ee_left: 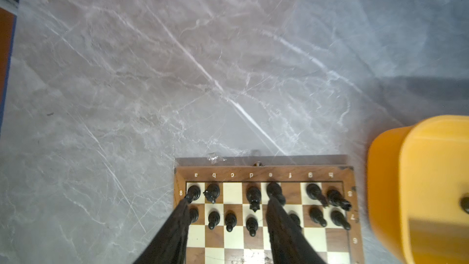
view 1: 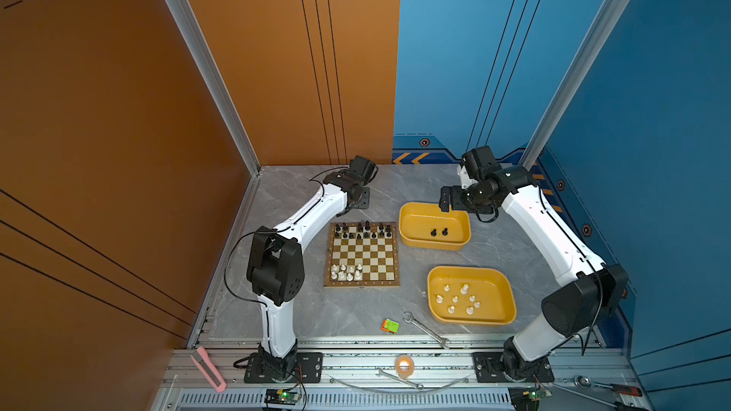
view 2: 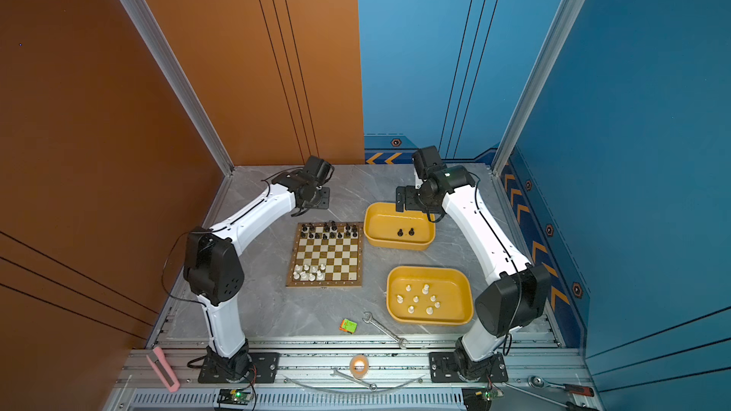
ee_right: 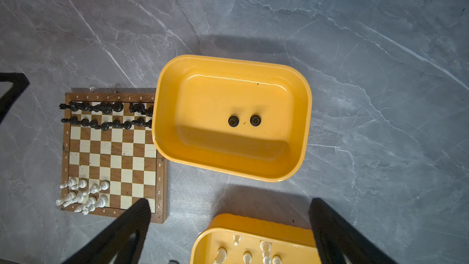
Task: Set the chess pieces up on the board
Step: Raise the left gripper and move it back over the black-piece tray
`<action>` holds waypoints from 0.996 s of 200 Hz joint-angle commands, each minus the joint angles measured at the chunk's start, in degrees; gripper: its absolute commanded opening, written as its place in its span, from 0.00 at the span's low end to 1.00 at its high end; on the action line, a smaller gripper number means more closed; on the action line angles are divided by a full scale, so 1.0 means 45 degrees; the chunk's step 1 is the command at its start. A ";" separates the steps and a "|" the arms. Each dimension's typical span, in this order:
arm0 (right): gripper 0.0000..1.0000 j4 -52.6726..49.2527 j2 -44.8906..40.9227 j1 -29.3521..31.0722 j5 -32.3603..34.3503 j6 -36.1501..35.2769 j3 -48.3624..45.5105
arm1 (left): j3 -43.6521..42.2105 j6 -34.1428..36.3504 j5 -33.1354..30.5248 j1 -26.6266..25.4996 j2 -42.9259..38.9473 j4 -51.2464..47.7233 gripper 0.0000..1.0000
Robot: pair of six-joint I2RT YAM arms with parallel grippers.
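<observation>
The board (view 1: 362, 255) lies flat in the middle of the worktop (view 1: 300, 310), just left of two yellow trays. Its far two ranks hold the black pieces (ee_left: 253, 195). The pawn rank looks full as far as it shows, and the back rank has two gaps, on c and f. A black pair (ee_right: 233, 121) stands in the far tray (ee_right: 215, 92), likely meant for those gaps.

White is about half done. Eight white pieces (ee_right: 101, 200) stand closely packed in the board's near left corner, on files a to d, and the rest of both near ranks is bare. Eight loose whites (view 1: 464, 289) sit in the near tray (view 1: 494, 298). I judge the job roughly two thirds done, with ten pieces to go.

The left fingers (ee_left: 177, 229) are apart and empty above the black ranks. The right fingers (ee_right: 134, 224) are spread wide over the far tray, holding nothing.

The worktop is grey with a marble pattern. Near its front edge lie a wrench (view 1: 425, 329) and a small green-and-orange block (view 1: 390, 326). In front of it a metal rail (view 1: 395, 353) carries the arm bases and stray tools. An orange wall (view 1: 118, 112) closes the left and the back's left half and a blue wall (view 1: 652, 112) the back's right half and the right, with aluminium posts (view 1: 205, 65) between the panels.
</observation>
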 commanded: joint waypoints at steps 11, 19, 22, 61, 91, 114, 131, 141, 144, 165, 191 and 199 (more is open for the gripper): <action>1.00 -0.0165 -0.0981 -0.0407 0.0028 -0.0259 -0.0431 | 0.2420 0.0409 0.0012 -0.1275 0.0640 -0.0916 0.53; 1.00 -0.0148 -0.1176 -0.0504 0.0011 -0.0266 -0.0628 | 0.3103 0.0299 0.0350 -0.1589 0.1063 -0.0926 0.54; 1.00 -0.0141 -0.1282 -0.0543 0.0017 -0.0269 -0.0763 | 0.3377 0.0259 0.0445 -0.1733 0.1252 -0.0938 0.53; 1.00 -0.0138 -0.2427 -0.1110 -0.0093 -0.0181 -0.2051 | 0.7428 0.0203 0.1668 -0.3504 0.4670 -0.1561 0.52; 1.00 -0.0345 -0.3275 -0.1769 -0.0235 -0.0217 -0.2767 | 0.8947 0.0128 0.2482 -0.4271 0.6442 -0.1812 0.46; 1.00 -0.0600 -0.3717 -0.2175 -0.0284 -0.0316 -0.3089 | 0.8901 0.0175 0.2777 -0.4551 0.7110 -0.1816 0.39; 1.00 -0.0655 -0.4008 -0.2410 -0.0367 -0.0336 -0.3330 | 0.8733 0.0213 0.2896 -0.4665 0.7377 -0.1816 0.35; 1.00 -0.0685 -0.4107 -0.2474 -0.0395 -0.0318 -0.3421 | 0.8654 0.0204 0.2968 -0.4694 0.7482 -0.1808 0.34; 1.00 -0.0685 -0.4141 -0.2485 -0.0419 -0.0317 -0.3456 | 0.8637 0.0203 0.2992 -0.4716 0.7507 -0.1820 0.33; 1.00 -0.0705 -0.4281 -0.2524 -0.0440 -0.0317 -0.3623 | 0.8655 0.0174 0.3090 -0.4729 0.7755 -0.1810 0.33; 1.00 -0.0704 -0.4337 -0.2544 -0.0420 -0.0336 -0.3736 | 0.8707 0.0068 0.3216 -0.4723 0.8023 -0.1808 0.31; 1.00 -0.0709 -0.4344 -0.2544 -0.0421 -0.0356 -0.3748 | 0.8729 0.0033 0.3285 -0.4699 0.8088 -0.1809 0.31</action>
